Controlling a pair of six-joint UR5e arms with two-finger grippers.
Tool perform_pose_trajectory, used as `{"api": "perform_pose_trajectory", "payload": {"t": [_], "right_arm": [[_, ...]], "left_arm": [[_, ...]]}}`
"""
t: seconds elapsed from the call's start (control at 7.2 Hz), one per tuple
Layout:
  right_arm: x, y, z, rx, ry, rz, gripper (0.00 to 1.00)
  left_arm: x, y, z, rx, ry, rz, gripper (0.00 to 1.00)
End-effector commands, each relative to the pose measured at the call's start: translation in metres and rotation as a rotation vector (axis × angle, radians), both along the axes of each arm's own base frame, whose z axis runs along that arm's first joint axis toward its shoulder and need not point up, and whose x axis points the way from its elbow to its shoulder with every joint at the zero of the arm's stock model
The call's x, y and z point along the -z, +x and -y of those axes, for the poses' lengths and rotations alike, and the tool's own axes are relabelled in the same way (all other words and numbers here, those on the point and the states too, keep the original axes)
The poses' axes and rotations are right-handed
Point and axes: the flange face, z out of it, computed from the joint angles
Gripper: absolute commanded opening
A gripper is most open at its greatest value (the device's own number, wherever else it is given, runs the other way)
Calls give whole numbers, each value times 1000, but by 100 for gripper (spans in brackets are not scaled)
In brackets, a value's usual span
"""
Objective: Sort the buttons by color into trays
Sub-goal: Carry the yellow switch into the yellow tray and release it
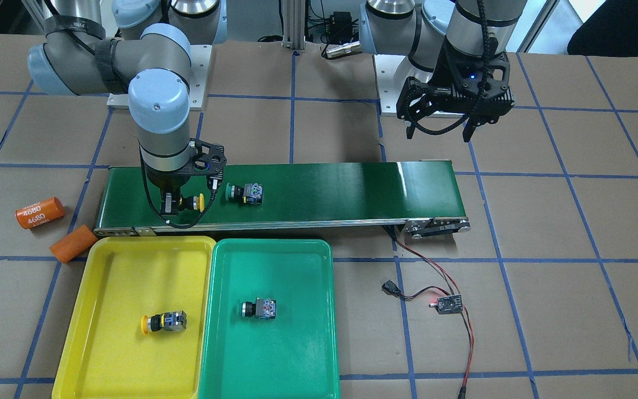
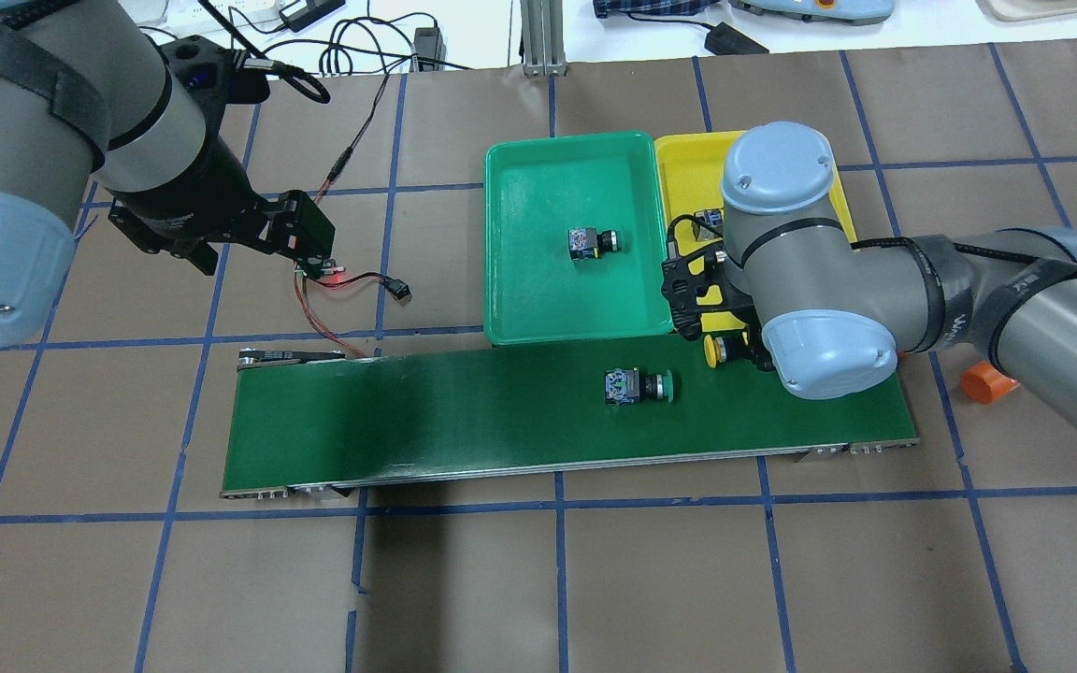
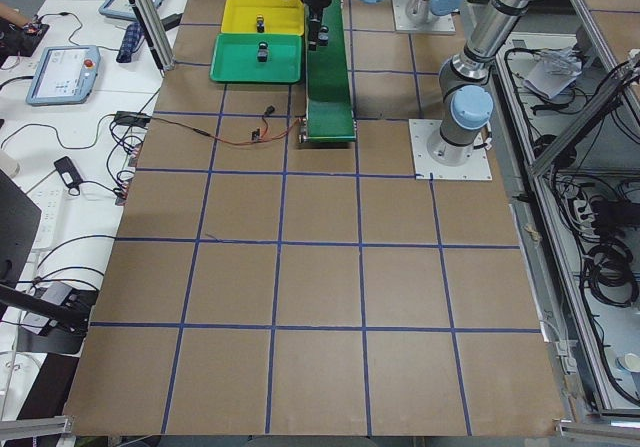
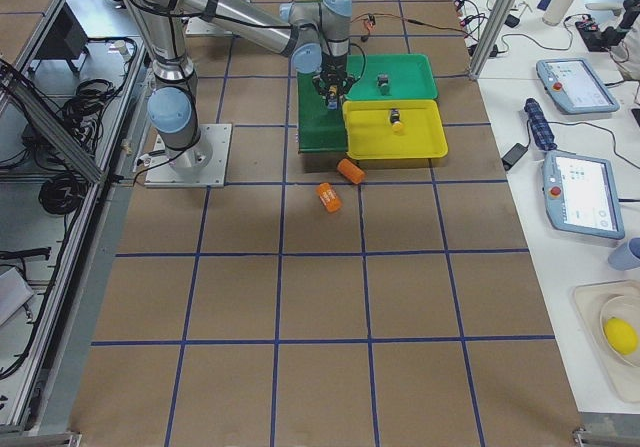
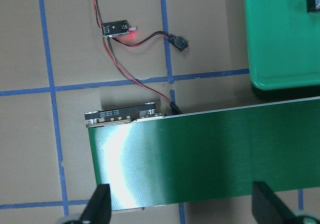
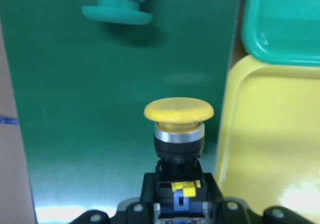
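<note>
The right gripper point(image 1: 181, 204) clamps a yellow button point(image 1: 201, 202) by its block at the belt's point(image 1: 341, 191) end, with the yellow tray point(image 1: 103, 310) at its 6 o'clock in the front view, probably for a short carry, while the left gripper point(image 1: 440, 135) hangs wide open, empty.

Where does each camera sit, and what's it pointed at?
Front-facing: across the table, facing the robot; left arm appears right.
Overhead: behind the robot, looking down; both arms; same belt and green tray, mirrored.
Exterior left: table's end; left arm nearest.
Exterior right: opposite end; right arm nearest.
Left wrist: open left gripper above the belt's end.
Right wrist: right gripper holding a yellow button.
</note>
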Motion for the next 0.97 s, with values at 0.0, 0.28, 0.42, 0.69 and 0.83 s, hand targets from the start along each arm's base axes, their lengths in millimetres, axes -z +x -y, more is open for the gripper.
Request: {"api": "perform_pose_trajectory", "payload": {"t": [0.0,0.28,0.42,0.69,0.83], "right_arm": [[-28,3,78,-3,-82,-2,0],[7,0,156,14,-86,-7,0],[30,-21,167,47,-49,-1,0],[43,-43,168,89,-11,65,94],[42,-35,164,91,-3,133,100]], "left_arm": [[0,0,0,0,-1,0,100],[0,0,0,0,1,0,100],[0,0,0,0,1,0,100],[0,-1,0,2,1,-2,100],[0,-1,0,2,1,-2,100]]}}
